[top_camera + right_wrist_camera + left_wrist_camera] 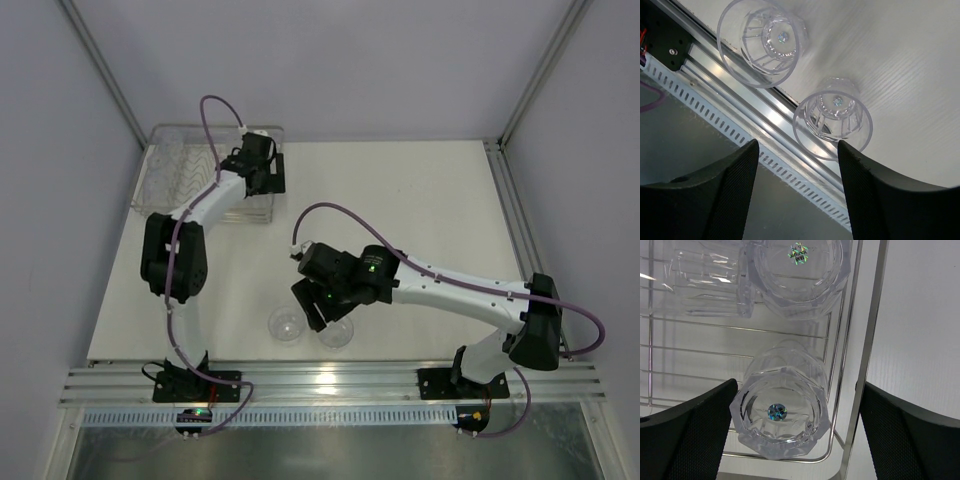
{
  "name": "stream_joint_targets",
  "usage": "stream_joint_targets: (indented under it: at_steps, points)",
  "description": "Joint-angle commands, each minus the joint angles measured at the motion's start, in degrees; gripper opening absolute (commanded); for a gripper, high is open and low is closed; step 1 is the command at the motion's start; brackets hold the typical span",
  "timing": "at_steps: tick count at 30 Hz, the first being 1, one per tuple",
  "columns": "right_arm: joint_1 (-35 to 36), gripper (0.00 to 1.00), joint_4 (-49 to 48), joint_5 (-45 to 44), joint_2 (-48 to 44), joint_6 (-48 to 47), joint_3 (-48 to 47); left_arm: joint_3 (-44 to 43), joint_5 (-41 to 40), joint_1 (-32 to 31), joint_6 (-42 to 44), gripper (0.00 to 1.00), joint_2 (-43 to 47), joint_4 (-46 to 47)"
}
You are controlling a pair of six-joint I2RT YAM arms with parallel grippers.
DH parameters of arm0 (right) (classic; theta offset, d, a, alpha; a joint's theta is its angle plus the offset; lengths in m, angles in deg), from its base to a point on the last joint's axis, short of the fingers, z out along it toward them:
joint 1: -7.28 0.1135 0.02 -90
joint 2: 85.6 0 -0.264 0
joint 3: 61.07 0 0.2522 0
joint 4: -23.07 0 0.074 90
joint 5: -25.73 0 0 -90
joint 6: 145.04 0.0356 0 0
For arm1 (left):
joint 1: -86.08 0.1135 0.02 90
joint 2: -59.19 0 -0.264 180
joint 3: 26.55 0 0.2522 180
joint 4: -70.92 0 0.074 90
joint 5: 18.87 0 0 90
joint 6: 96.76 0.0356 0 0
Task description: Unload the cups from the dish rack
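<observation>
Seen from above, the dish rack [170, 185] sits at the far left corner of the table [430, 200]. The left gripper [262, 168] is over the rack's right end. The right gripper [322, 308] hangs by the near edge above two cups [286, 324].

The left wrist camera shows its jaws spread wide. An upturned cup [780, 412] in the rack's corner sits between them, not gripped, and more cups [800, 275] lie beyond.

The right wrist camera shows jaws released, holding nothing. Both cups stand upright just ahead.

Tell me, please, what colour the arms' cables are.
Purple cables; the top view shows them best.
</observation>
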Motion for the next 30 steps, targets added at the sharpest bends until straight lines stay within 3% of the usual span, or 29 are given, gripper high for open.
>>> stream_joint_targets:
  at_steps: [1, 8, 17, 20, 26, 29, 30]
  points:
    - [-0.07, 0.67, 0.19, -1.16, -2.17, 0.06, 0.91, 0.79, 2.34, 0.22, -3.44, 0.99, 6.25, 2.32]
    - [-0.24, 0.67, 0.19, -1.25, -2.43, 0.15, 1.71, 1.14, -0.11, 0.66, -4.85, 1.00, 7.93, 2.94]
    - [-0.33, 0.68, -0.08, -1.25, -3.14, 0.32, 2.67, -0.45, -4.25, 1.45, -5.64, 1.00, 2.92, -0.66]
    - [-0.59, 0.68, -0.16, -1.07, -3.14, 0.32, 2.85, -0.70, -2.15, 1.89, -5.82, 1.00, 1.43, -0.22]
    - [-0.95, 0.67, 0.01, -0.90, -2.44, -0.20, 2.32, -1.41, 1.46, 1.80, -5.64, 0.85, -1.03, -1.45]
    - [-1.21, 0.63, -0.16, -0.98, -2.35, -0.20, 2.15, -1.32, 2.52, 1.80, -5.29, 0.74, -1.21, -1.89]
    - [-1.39, 0.61, -0.25, -0.99, -2.26, -0.20, 2.06, -1.32, 2.78, 1.89, -5.03, 0.64, -1.12, -1.98]
